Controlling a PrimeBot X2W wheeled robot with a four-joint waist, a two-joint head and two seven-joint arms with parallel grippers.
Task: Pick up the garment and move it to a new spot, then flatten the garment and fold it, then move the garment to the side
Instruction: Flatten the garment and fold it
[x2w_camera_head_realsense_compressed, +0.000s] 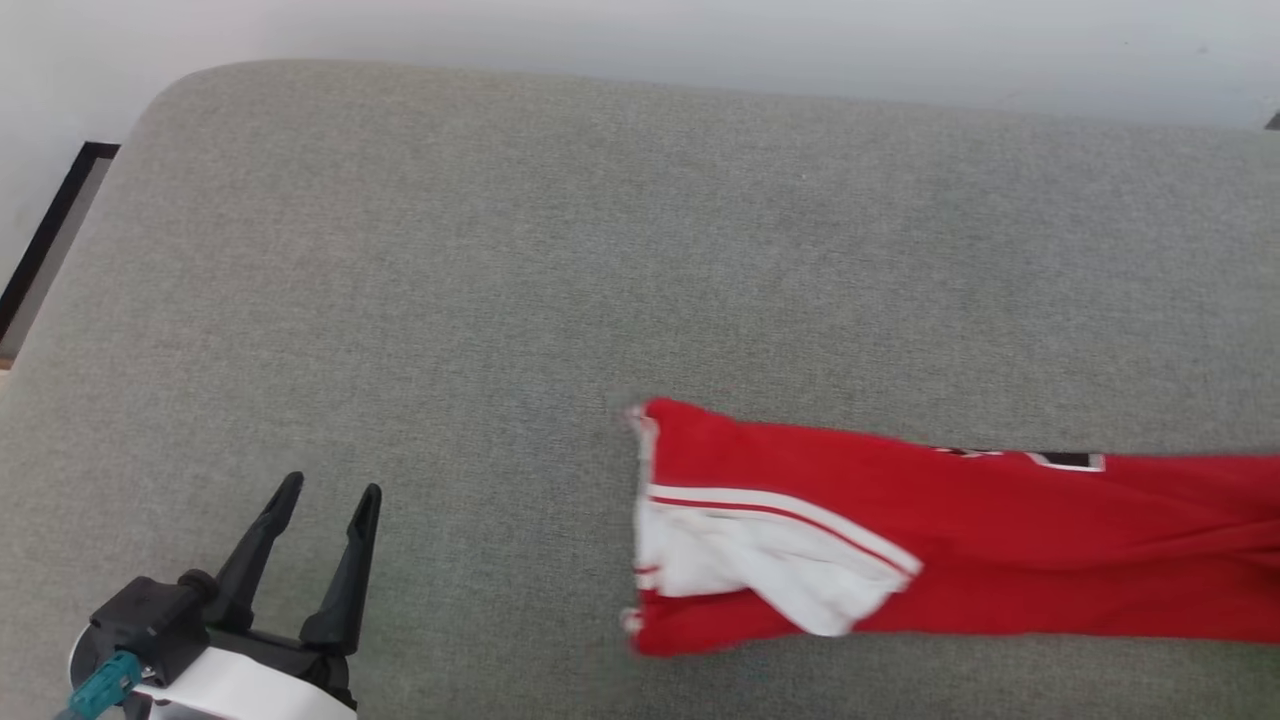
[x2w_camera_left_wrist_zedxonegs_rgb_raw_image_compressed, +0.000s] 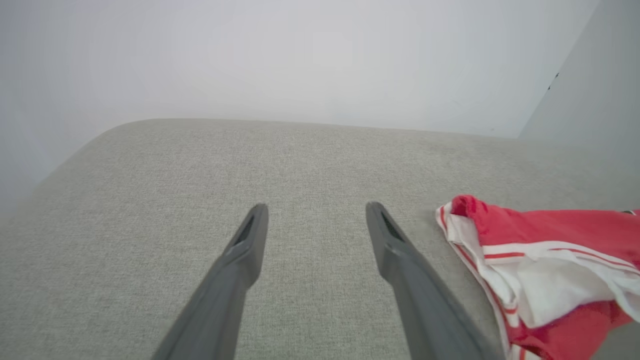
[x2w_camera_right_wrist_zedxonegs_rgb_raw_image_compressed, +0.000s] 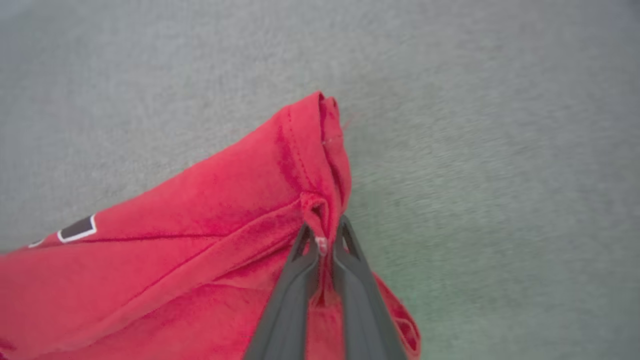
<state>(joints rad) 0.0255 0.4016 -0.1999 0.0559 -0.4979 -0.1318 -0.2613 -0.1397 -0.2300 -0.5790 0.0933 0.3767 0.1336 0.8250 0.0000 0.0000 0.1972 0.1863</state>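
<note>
- At the far left of the head view you see a dark-framed strip (x2w_camera_head_realsense_compressed: 50, 235) beside the rounded corner of the grey upholstered surface (x2w_camera_head_realsense_compressed: 480, 250). A pale wall (x2w_camera_head_realsense_compressed: 700, 30) stands behind it.
- Your left gripper (x2w_camera_head_realsense_compressed: 332, 487) sits at the lower left over that surface, with its fingers pointing up the view. The jaws stand wide apart with nothing between them. A teal connector (x2w_camera_head_realsense_compressed: 105, 685) shows at its wrist.
- In the left wrist view you see bare grey weave between the two fingers. The red cloth lies near the right-hand finger, but not touching it.
- The garment (x2w_camera_head_realsense_compressed: 950, 520) lies on the right half of the surface, well apart from your left gripper. It is drawn out into a long red band that runs off the right edge of the head view, and it looks slightly blurred there.
- At the band's left end a white sleeve (x2w_camera_head_realsense_compressed: 740, 560) with red-and-white striped trim lies crumpled over the red body. A scrap of black lettering (x2w_camera_head_realsense_compressed: 1070, 461) edged in white shows along the band's upper edge.
- In the right wrist view your right gripper (x2w_camera_right_wrist_zedxonegs_rgb_raw_image_compressed: 324, 229) has its jaws together, clamped on a bunched fold of the garment beside a stitched hem. Creases in the red cloth run toward the pinch, and the grey surface lies beyond it.
</note>
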